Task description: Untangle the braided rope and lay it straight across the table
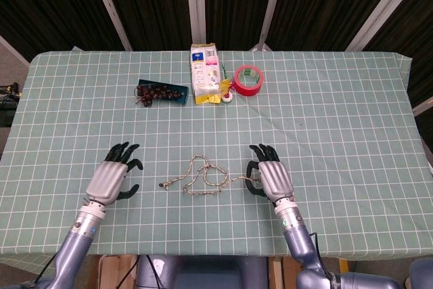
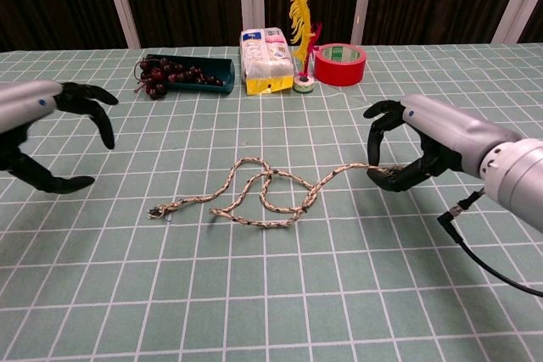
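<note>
The main risk, as I judge it, is that pulling on one end alone drags the whole braided rope (image 2: 263, 197) sideways or cinches its crossing loops into a knot, since the far end is free and nothing anchors it. The rope lies near the middle of the desk (image 1: 338, 113), its loops overlapping, one end lying loose toward the left hand (image 1: 114, 179) and the other lifted off the cloth. The right hand (image 2: 405, 148) pinches that raised end between thumb and a fingertip, palm down, the other fingers held out forward, clear of it. The left hand hovers well apart from the loose end, fingers spread and curved, holding nothing; a grab that misses could flick the end away.
</note>
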Controlling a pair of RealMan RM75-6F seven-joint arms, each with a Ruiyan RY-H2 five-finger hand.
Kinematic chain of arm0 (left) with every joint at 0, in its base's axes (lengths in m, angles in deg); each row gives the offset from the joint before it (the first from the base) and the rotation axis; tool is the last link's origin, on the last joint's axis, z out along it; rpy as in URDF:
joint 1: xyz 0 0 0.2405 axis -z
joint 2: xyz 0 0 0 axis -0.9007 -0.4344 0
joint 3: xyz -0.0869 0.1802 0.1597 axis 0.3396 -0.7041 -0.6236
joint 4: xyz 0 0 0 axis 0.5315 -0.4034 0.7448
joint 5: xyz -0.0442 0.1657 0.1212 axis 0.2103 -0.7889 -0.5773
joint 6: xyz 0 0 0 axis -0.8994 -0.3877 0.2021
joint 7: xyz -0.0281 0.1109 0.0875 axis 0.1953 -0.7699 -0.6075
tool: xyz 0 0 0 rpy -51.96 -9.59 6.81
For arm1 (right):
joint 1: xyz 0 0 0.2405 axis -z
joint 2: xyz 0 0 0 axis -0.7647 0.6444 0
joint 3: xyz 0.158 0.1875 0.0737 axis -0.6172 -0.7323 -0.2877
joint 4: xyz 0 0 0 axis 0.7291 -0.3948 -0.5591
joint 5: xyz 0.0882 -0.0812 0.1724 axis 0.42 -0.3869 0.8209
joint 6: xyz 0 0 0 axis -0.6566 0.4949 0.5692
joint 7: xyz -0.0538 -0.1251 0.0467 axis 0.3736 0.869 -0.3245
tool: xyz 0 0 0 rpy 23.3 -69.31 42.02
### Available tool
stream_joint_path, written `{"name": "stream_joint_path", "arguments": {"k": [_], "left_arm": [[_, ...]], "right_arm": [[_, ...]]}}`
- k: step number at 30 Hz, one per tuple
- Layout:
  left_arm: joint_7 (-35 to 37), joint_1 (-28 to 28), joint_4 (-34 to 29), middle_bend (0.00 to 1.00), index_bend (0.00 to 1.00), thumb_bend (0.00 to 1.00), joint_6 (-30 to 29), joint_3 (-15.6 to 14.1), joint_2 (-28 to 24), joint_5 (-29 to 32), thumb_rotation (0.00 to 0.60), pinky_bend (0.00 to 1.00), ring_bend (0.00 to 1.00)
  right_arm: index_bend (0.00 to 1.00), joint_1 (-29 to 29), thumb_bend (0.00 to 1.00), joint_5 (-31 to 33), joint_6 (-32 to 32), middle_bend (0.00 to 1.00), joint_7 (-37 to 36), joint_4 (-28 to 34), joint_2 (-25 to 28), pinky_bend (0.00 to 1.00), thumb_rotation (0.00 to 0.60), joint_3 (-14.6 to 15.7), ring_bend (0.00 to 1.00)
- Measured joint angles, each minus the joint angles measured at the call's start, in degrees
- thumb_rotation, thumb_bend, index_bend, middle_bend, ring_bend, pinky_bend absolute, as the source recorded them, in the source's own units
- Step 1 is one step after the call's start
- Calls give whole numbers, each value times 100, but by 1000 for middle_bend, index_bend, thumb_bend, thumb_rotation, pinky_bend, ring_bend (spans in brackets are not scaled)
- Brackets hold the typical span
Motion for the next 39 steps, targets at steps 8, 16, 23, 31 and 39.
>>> {"name": "stream_joint_path", "arguments": {"k": [8,16,23,31,39], "left_arm": [[-818,418,260,89,429,385,8,105,990,844,600,0,0],[-1086,666,645,97,450,401,-131,124,1580,1127,600,0,0],[-1167,805,926,101,461,410,-219,176,1857,1347,600,0,0],[-1120,906,1079,107,480,434,-228,192,2015,1517,600,0,0],[-1040,967,1145,116,502,458,-252,171,2101,1596,600,0,0]], "right_arm": [[635,47,428,78,47,144,-62,195,217,0,600,-22,0],[635,48,427,105,53,144,-124,219,316,0,600,-25,0],[635,29,427,139,33,144,-176,198,374,0,600,-34,0],[635,-7,427,163,22,144,-185,158,369,0,600,-15,0],[635,-18,430,173,58,144,-176,141,355,0,600,16,0]]}}
